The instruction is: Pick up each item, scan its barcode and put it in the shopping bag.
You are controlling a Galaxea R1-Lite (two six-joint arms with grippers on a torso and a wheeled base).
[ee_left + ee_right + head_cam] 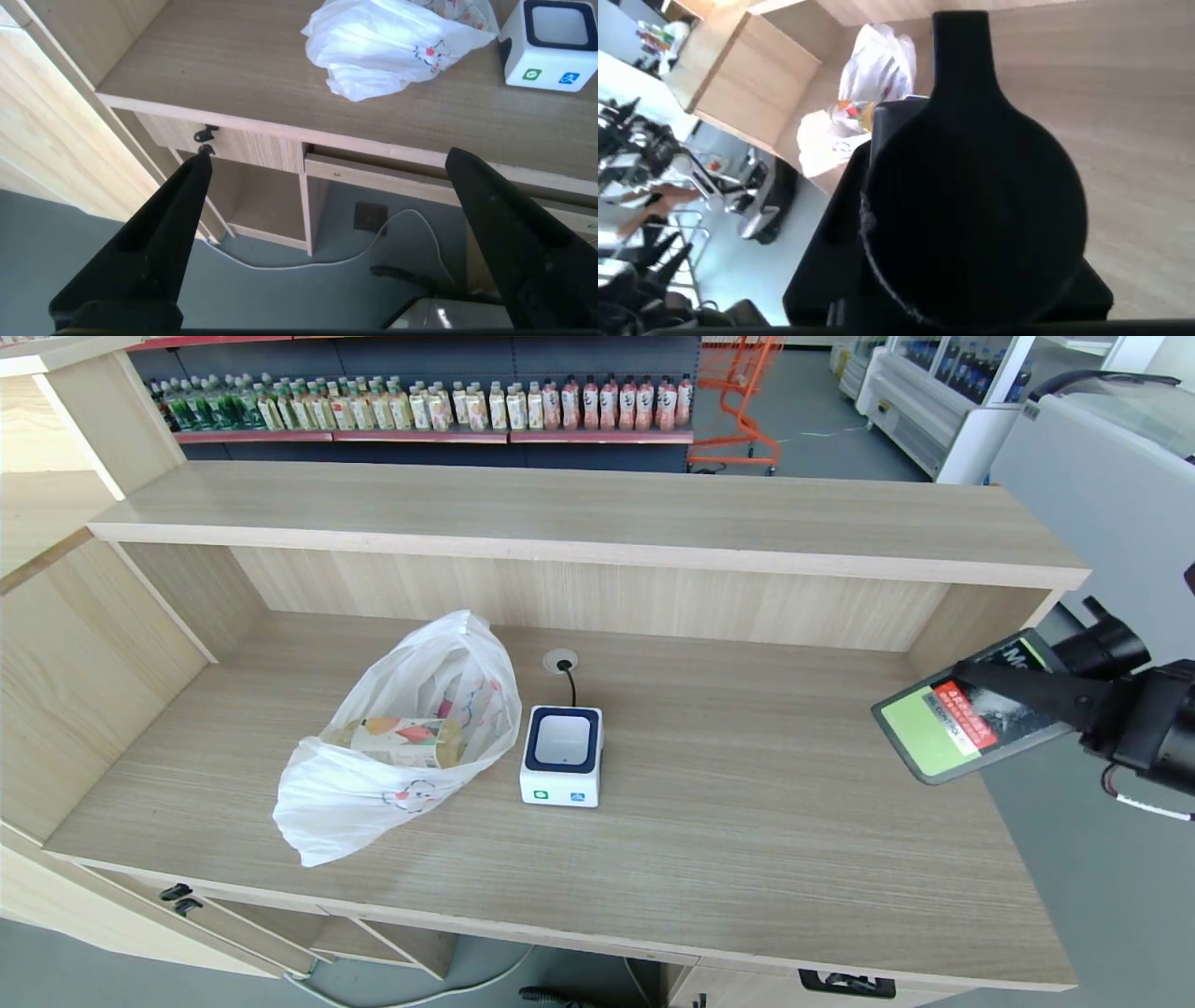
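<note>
A white plastic shopping bag [401,747] lies on the wooden counter [747,821], its mouth open, with a printed packet [401,739] inside. Just right of it stands the white barcode scanner [561,755], its dark window facing up. My right gripper [1027,695] hangs past the counter's right end, shut on a flat dark packet [962,723] with a green and red label. My left gripper [329,159] is open and holds nothing, raised in front of the counter's front edge, with the bag [392,47] and scanner [551,42] beyond. The bag [868,93] also shows in the right wrist view.
A cable runs from the scanner to a grommet hole [560,662]. A raised back ledge [597,513] and a side panel [84,691] wall in the counter. Drawers with dark handles [204,137] sit under its front edge. Bottle shelves [420,406] stand behind.
</note>
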